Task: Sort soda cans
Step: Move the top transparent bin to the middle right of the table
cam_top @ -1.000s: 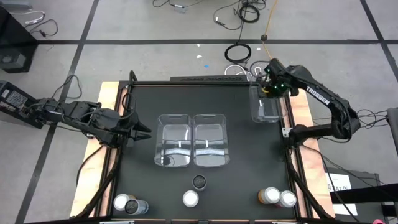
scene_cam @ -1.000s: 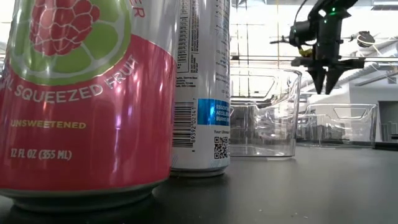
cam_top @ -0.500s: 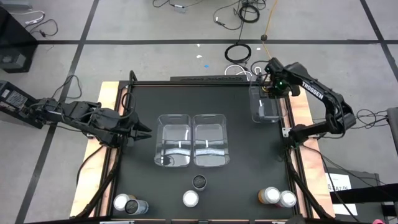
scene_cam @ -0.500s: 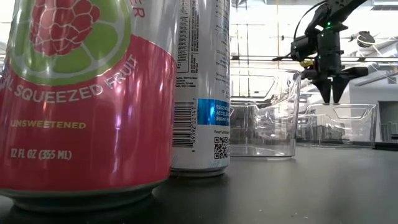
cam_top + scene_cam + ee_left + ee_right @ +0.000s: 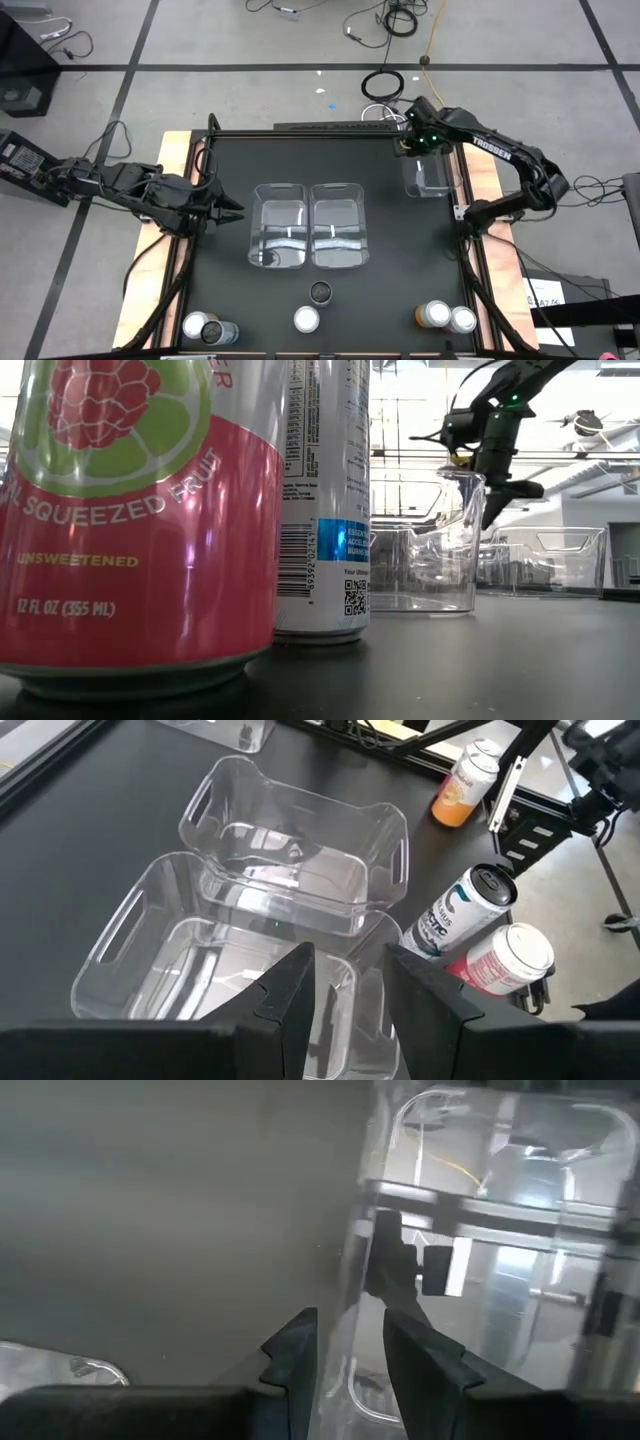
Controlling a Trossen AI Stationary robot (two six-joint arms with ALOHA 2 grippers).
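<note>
Soda cans stand in a loose row along the table's near edge, well apart from both grippers: 2 at the left corner [image 5: 210, 328], a silver-topped can [image 5: 306, 319] and a dark-topped can [image 5: 321, 292] in the middle, and 2 more, one of them orange, toward the right corner. In the low view a pink raspberry can [image 5: 130, 520] fills the foreground with a white can [image 5: 322, 500] just behind it.

The right gripper [image 5: 413, 150] hangs over the far right corner of the table [image 5: 390, 230], at the far-left rim of a lone clear bin [image 5: 428, 178] that sits against the right edge. Its fingers are slightly spread with a narrow gap, holding nothing, and its wrist view looks down past the bin's wall.

The left gripper [image 5: 232, 212] is held high at the left edge, fingers a little apart and empty, pointing at 2 clear bins [image 5: 308, 226] set side by side just ahead of it. All 3 bins hold nothing. Bare black tabletop lies open between the paired bins and the right gripper, and between those bins and the cans.
</note>
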